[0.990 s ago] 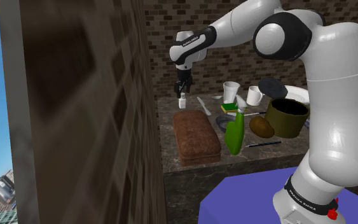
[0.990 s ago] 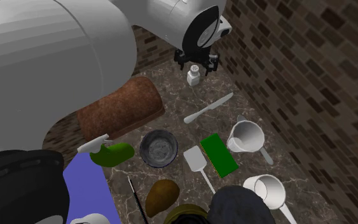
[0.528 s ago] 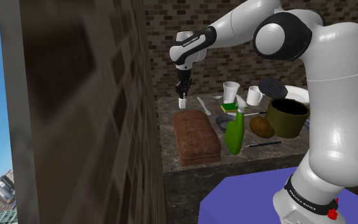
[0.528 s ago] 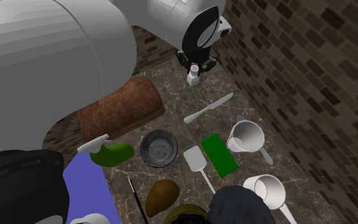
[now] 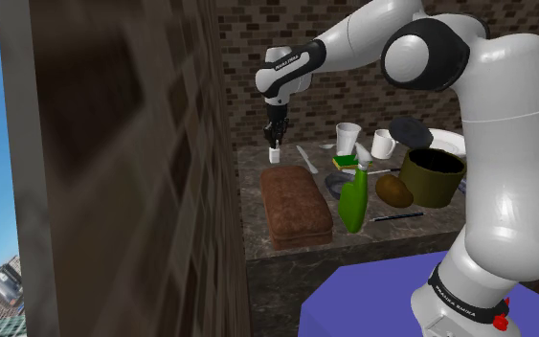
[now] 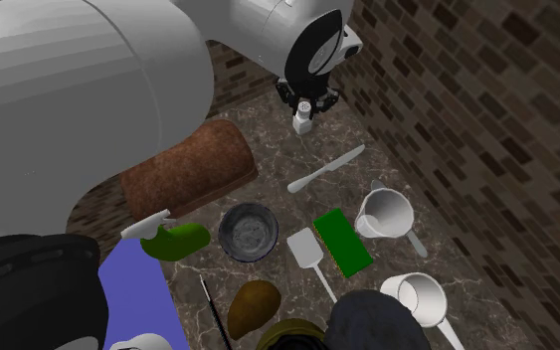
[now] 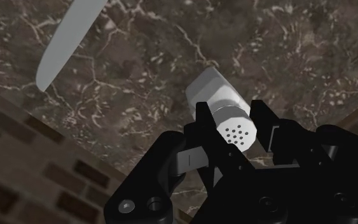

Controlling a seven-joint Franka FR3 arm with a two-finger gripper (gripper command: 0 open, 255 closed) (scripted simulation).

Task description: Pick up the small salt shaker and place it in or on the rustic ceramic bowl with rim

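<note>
Salt shaker (image 7: 217, 95) gripped at the far end of the counter (image 6: 268, 164), bowl (image 6: 224, 231) not yet reached.

The gripper (image 7: 233, 127) clasps the white shaker by its cap end, one black finger on each side, close to the brick wall (image 6: 447, 99) and just past the brown loaf (image 6: 183, 169). Whether its base is clear of the marble is hard to tell. The grasp looks done. What remains is lifting it, carrying it past the knife (image 6: 324, 169) to the grey bowl, which is well apart, and letting go.

Bare counter (image 6: 271, 164) btwn loaf (image 6: 183, 169) & knife (image 6: 325, 168), bowl (image 6: 249, 235) mouth open, brick wall (image 6: 447, 119) alongside
</note>
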